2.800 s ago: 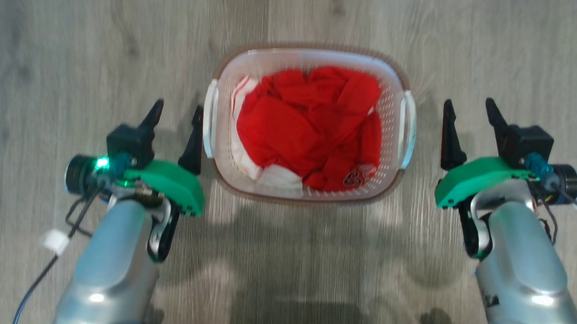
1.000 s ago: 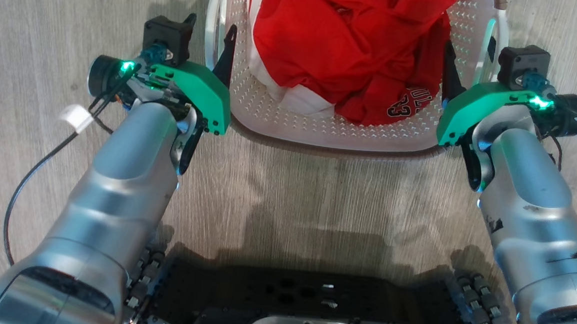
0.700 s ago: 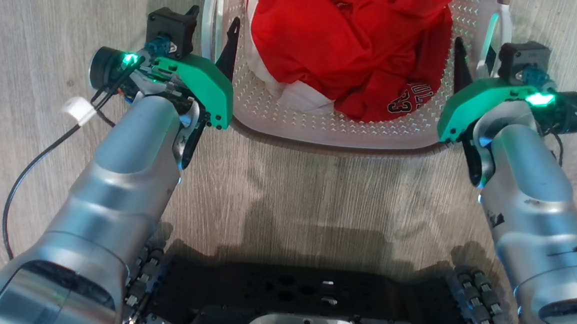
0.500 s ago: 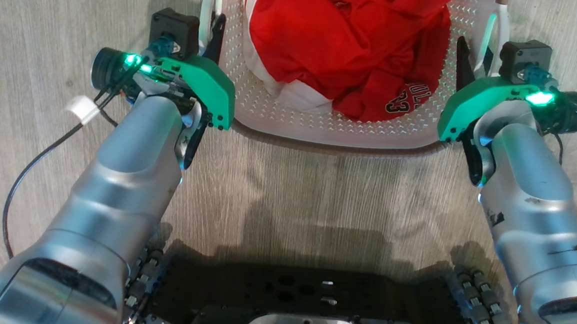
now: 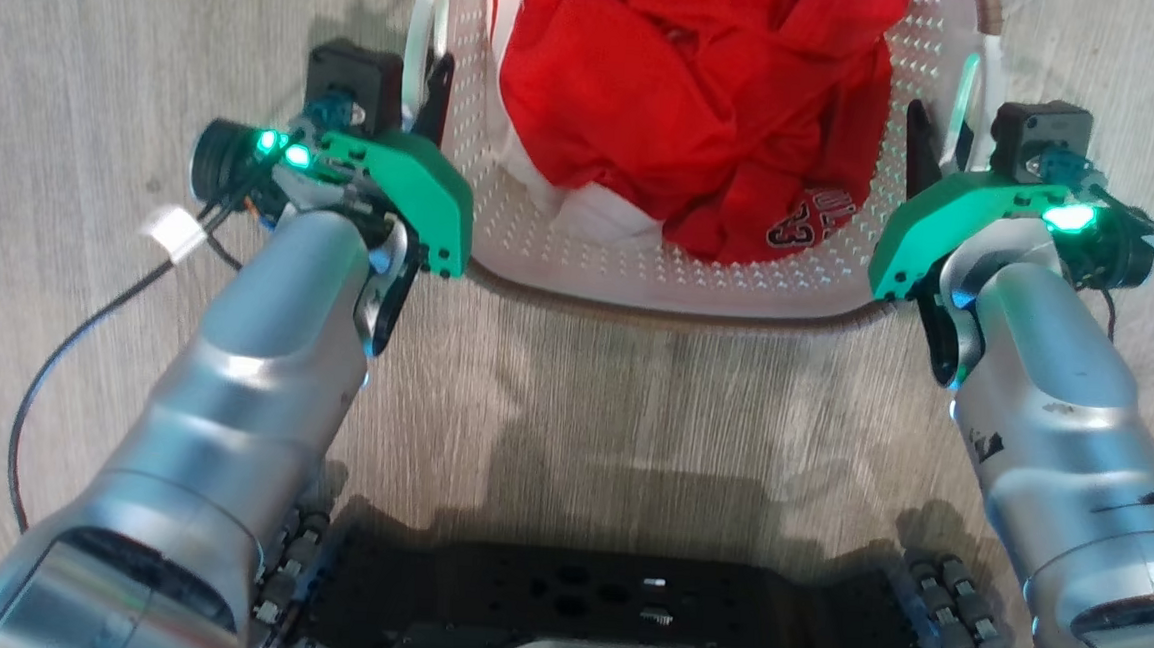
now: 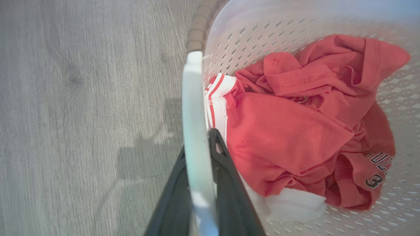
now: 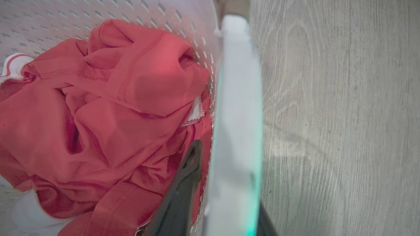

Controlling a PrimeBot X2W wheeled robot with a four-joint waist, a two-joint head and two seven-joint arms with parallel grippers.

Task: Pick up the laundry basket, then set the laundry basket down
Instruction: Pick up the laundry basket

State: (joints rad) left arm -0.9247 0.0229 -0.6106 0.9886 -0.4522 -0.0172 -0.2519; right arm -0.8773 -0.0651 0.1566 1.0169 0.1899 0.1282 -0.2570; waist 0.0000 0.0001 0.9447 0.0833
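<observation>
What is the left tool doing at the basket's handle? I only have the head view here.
Observer: In the left wrist view the left tool has one dark finger on each side of the laundry basket's left handle, pressed against it.
Operator: And the right side?
Observer: The right wrist view shows the right handle running between the right tool's fingers; the outer one is mostly hidden behind it, so I can't judge how tight.
Operator: Any cloth caught?
Observer: No. The red shirt lies inside the wall, beside the left tool's inner finger, not between the fingers.
</observation>
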